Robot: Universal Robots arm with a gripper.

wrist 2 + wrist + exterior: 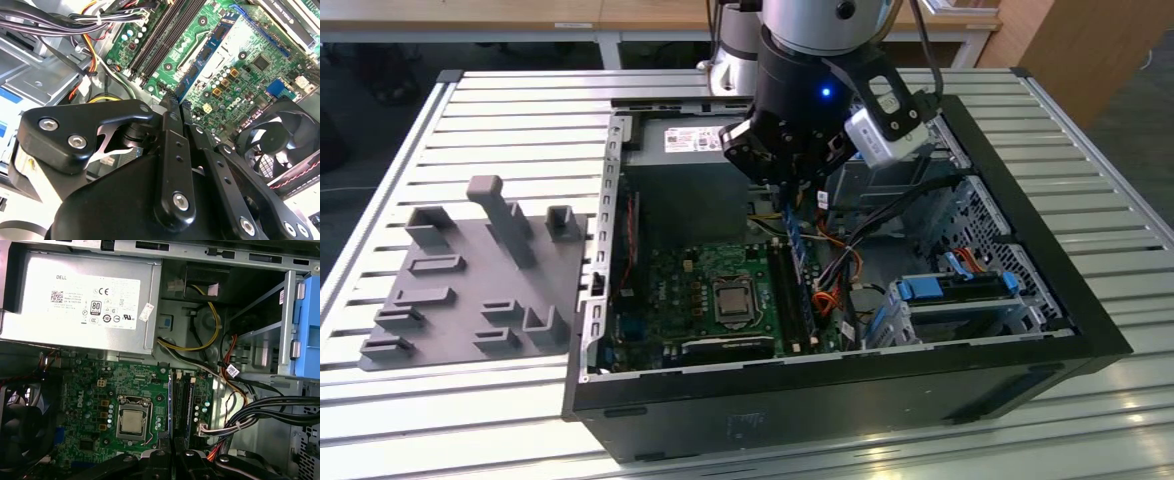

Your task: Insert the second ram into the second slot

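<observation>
**Second ram (pixel 794 235) held in the jaws above the motherboard**

In the exterior view, the arm reaches down into an open computer case (pixel 1067 300) that lies on a slatted metal desk (pixel 494 110). The gripper (pixel 787 190) is inside the case, and the second ram hangs from it as a thin blue stick, nearly upright. Its lower end points to the long memory slots (pixel 787 295) on the green motherboard (pixel 680 290). Whether it touches a slot cannot be told. A grey fixture plate (pixel 467 290) lies on the desk at the exterior view's left of the case.

In the second wrist view, the jaws of the gripper (pixel 175 100) are clamped together on the near end of the second ram (pixel 207 50). The blue board, with its dark chips, runs away from them over the motherboard, parallel to the dark memory slots (pixel 160 35). A black fan (pixel 272 140) sits nearby.

In the first wrist view, the second ram (pixel 171 405) is seen edge-on as a narrow blue line. It rises from the gripper (pixel 172 452) just beside the memory slots (pixel 187 400). The processor socket (pixel 132 421) is on its other side, and the grey power supply (pixel 80 300) is beyond.
</observation>
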